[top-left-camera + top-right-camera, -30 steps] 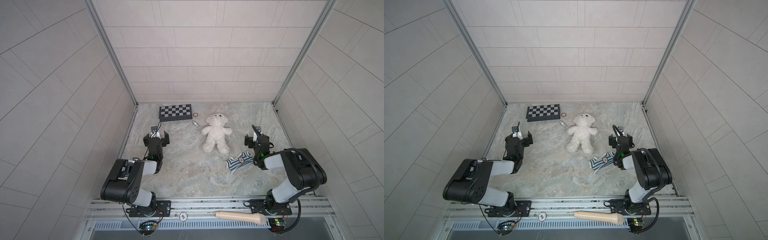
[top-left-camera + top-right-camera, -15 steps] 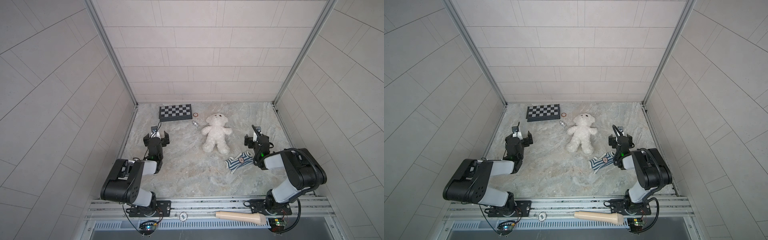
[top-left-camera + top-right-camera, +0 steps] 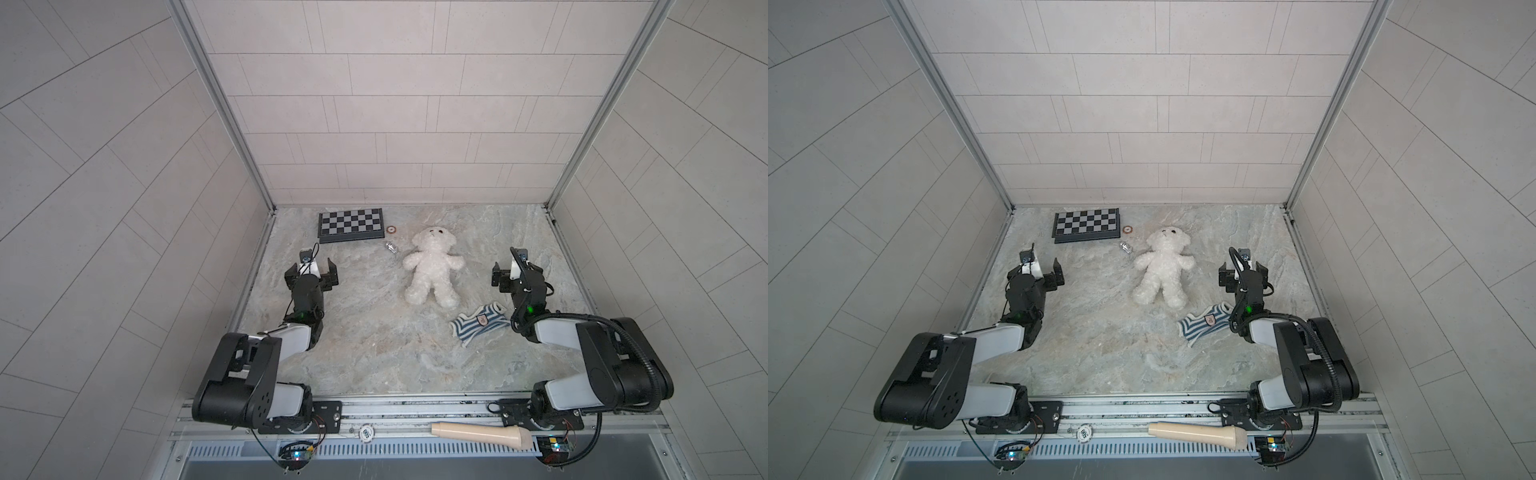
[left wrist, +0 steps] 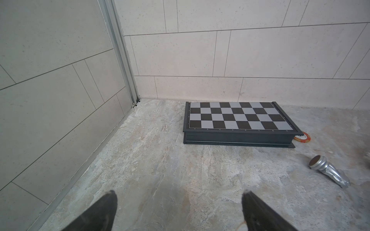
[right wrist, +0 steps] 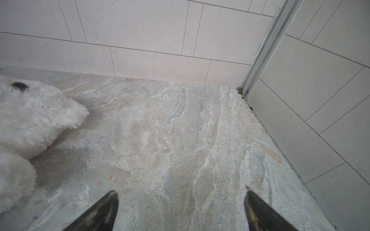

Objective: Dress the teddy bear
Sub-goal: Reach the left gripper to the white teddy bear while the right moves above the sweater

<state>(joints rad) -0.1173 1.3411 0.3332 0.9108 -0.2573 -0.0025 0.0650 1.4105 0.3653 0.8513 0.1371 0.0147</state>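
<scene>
Wrist cameras are giving me what the overhead pair is not. The left wrist view is showing the left gripper (image 4: 178, 194) with its two dark fingertips spread wide over bare stone, nothing between them. Ahead of it and off to its right the folded chessboard (image 4: 238, 118) is lying flat against the back wall, an orange disc (image 4: 303, 138) is peeking out at the board's near right corner, and a silver chess piece (image 4: 328, 172) is lying on its side. The bear is only just appearing at that view's right edge.

The right wrist view is showing the right gripper (image 5: 181, 192) equally spread and empty. The teddy bear (image 5: 30, 124) is filling only the edge of the picture on that gripper's left, with one arm and its dark nose visible.

Both top views are giving me the whole bear (image 3: 432, 266) between the two grippers, nearer the right gripper (image 3: 515, 274) than the left gripper (image 3: 311, 273), and touching neither. It is lying face up, arms out. Its long axis is running roughly along the way both grippers are pointing, with its head toward the back wall and its feet toward the arm bases. A striped shirt (image 3: 480, 328) is lying crumpled just past its feet, beside the right arm's wrist; neither wrist camera is catching it.
</scene>
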